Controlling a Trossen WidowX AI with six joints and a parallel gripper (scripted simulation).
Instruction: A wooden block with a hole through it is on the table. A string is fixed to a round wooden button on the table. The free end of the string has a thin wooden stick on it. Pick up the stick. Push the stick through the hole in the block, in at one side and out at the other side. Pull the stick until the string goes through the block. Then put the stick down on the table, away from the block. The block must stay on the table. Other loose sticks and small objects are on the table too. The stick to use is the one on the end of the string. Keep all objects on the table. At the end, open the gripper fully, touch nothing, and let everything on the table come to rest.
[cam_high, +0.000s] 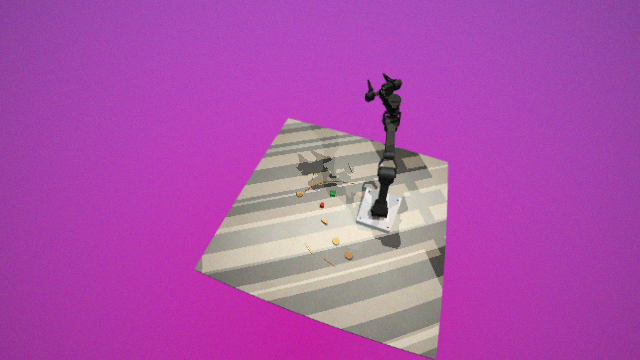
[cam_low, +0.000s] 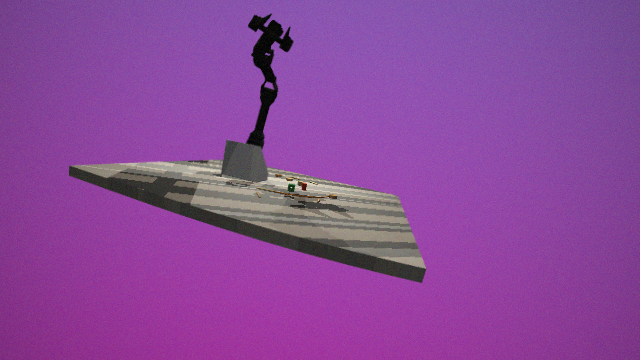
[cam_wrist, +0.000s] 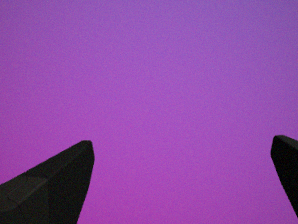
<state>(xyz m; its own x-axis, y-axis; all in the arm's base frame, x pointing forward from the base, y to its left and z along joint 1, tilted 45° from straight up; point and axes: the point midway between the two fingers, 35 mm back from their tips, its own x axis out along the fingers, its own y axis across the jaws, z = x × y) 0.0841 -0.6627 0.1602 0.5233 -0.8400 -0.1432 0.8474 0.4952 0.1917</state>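
My gripper (cam_high: 376, 78) (cam_low: 280, 21) (cam_wrist: 184, 148) is open and empty, raised high above the table (cam_high: 280, 280) (cam_low: 370, 235). The green block (cam_high: 332, 193) (cam_low: 291, 185) stands on the table, with a small light spot on its side in the exterior view that looks like the hole. The round wooden button (cam_high: 299, 194) (cam_low: 333, 197) lies left of it in the top view. The orange-brown string (cam_high: 325, 183) curves from the button past the block's far side, outside it. The thin pale stick (cam_high: 348, 182) at its free end lies toward the arm's base.
A red object (cam_high: 322, 205) (cam_low: 304, 186) stands near the block. Loose sticks (cam_high: 351, 168) (cam_low: 258, 194) and a short one (cam_high: 313, 177) lie near the string. A small brown piece (cam_high: 324, 221), two discs (cam_high: 336, 241) (cam_high: 349, 255) and two sticks (cam_high: 309, 248) (cam_high: 329, 261) lie farther off.
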